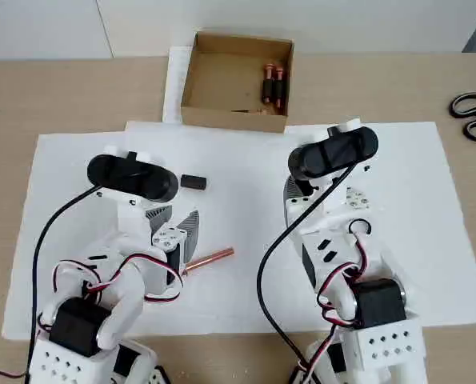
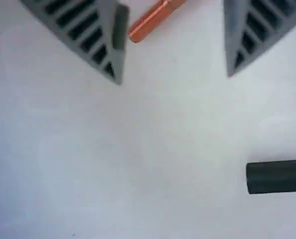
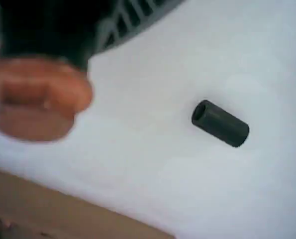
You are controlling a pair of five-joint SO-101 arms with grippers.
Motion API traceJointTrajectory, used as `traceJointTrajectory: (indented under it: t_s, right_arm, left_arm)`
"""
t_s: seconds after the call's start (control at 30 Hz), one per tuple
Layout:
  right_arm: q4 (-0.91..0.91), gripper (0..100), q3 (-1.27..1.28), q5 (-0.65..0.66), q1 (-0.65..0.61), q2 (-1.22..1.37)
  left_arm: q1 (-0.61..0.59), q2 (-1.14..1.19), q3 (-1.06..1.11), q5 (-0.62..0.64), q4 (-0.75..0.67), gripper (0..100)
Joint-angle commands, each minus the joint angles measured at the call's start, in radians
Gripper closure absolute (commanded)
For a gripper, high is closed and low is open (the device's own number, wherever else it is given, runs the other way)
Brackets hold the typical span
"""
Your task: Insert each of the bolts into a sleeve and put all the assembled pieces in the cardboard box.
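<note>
My left pincer (image 2: 173,74) is spread above white paper (image 2: 138,164) — a loose copper-coloured metal bolt (image 2: 150,22) lies just beside it. My right pincer (image 1: 292,196) pinches a second copper bolt (image 3: 38,97).

Small robotics lab bench, wooden table (image 1: 62,88), white paper sheet (image 1: 222,296), scissors (image 1: 474,114) at the edge

Left pincer (image 2: 174,76) spread wide, pointing downward; right pincer (image 1: 295,196) likewise lowered, clamped on a copper bolt (image 3: 38,99).
</note>
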Motion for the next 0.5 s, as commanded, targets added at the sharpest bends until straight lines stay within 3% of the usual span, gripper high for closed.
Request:
traceJointTrajectory:
  t_s: [0.0,0.47]
  right_arm:
    - [0.002,99.5,-0.083,0.011,0.008,0.002]
    - [0.004,99.5,-0.215,0.009,0.01,0.176]
  left_arm:
    - [-0.006,-0.012,-0.005,-0.005,0.0,87]
    - [-0.006,-0.012,-0.004,-0.005,0.005,87]
